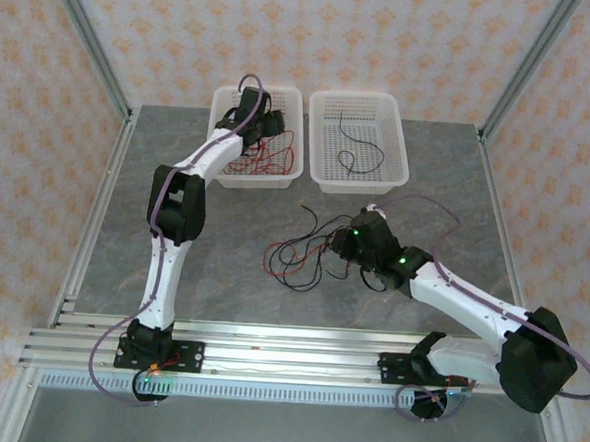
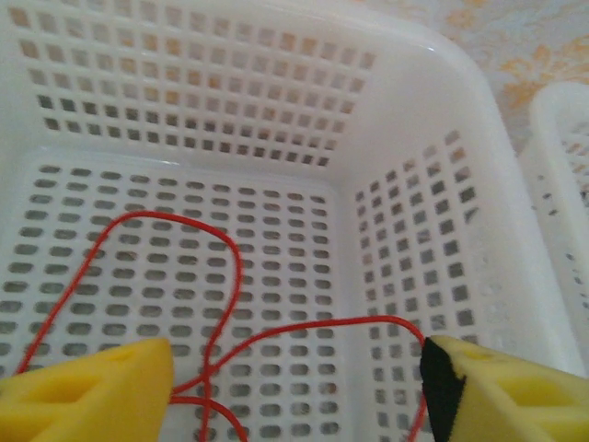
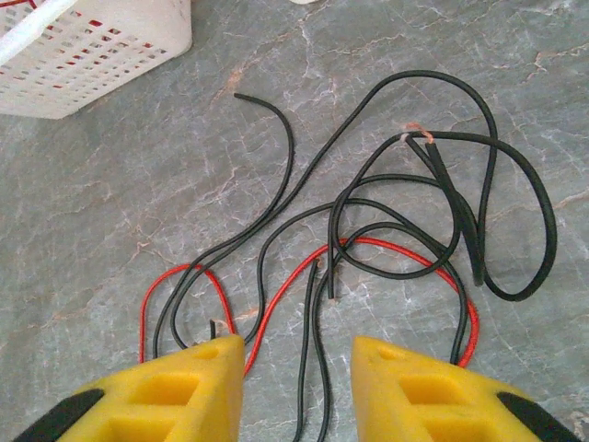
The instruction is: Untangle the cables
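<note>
Left wrist: left tool released, wide over a red cable in the basket. Right tool parted, gripping nothing, above tangled cables on the surface.

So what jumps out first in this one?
The tangle of black and red cables lies mid-table, with the right gripper open right over it. At the far edge are two white baskets: the left basket holds red cables under the open left gripper, the right basket one black cable.
</note>
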Motion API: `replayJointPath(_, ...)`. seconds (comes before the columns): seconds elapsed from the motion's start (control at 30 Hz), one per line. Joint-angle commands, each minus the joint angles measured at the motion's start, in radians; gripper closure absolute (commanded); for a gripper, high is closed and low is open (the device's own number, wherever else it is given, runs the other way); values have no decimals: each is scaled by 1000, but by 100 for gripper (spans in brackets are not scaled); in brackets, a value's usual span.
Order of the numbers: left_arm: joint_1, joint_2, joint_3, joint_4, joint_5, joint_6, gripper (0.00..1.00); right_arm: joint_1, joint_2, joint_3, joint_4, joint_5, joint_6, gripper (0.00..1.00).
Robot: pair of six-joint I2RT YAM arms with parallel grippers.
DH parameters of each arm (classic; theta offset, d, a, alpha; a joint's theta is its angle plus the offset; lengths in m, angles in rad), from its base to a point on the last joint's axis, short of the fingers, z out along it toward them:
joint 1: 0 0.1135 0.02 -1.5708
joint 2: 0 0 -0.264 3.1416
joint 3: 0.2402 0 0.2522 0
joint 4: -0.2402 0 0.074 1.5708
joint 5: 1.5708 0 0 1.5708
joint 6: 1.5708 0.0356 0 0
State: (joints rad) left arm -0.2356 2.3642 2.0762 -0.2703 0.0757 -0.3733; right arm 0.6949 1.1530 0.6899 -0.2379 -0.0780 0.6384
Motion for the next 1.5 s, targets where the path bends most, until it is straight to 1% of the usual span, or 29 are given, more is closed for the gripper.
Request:
replayJointPath(0.0, -4, -96, 24, -66, 42, 21, 25, 2, 9, 15, -42, 28, -2, 64)
replayJointPath(0.1, -9, -177, -15, -72, 48, 40, 24, 2, 22, 23, -55, 36, -3, 64)
replayJointPath(0.2, -22, -276, -83, -56, 55, 48, 24, 5, 74, 33, -63, 37, -5, 64)
replayJointPath(0.33, -48, -433, -221, -12, 53, 44, 24, 30, 115, 58, -75, 54, -8, 64)
replayJointPath(0.43, -76, -558, -332, 18, 42, 28, 24, 56, 157, 84, -98, 70, -9, 64)
replayJointPath(0.57, -115, -694, -474, 36, 24, 2, 24, 91, 207, 114, -129, 131, -11, 64)
replayJointPath(0.77, -159, -881, -714, 94, 13, -59, 25, 91, 277, 194, -164, 231, -72, 64)
replayJointPath(0.93, -184, -1019, -882, 121, -1, -114, 26, 65, 381, 263, -123, 209, -119, 65)
replayJointPath(1.17, -196, -1154, -1039, 118, -15, -163, 27, 54, 515, 336, -84, 165, -147, 69)
replayJointPath(1.27, -197, -1182, -1071, 104, -32, -167, 27, 54, 551, 349, -64, 131, -157, 71)
replayJointPath(1.47, -196, -1203, -1094, 91, -40, -167, 27, 66, 596, 362, -39, 82, -142, 70)
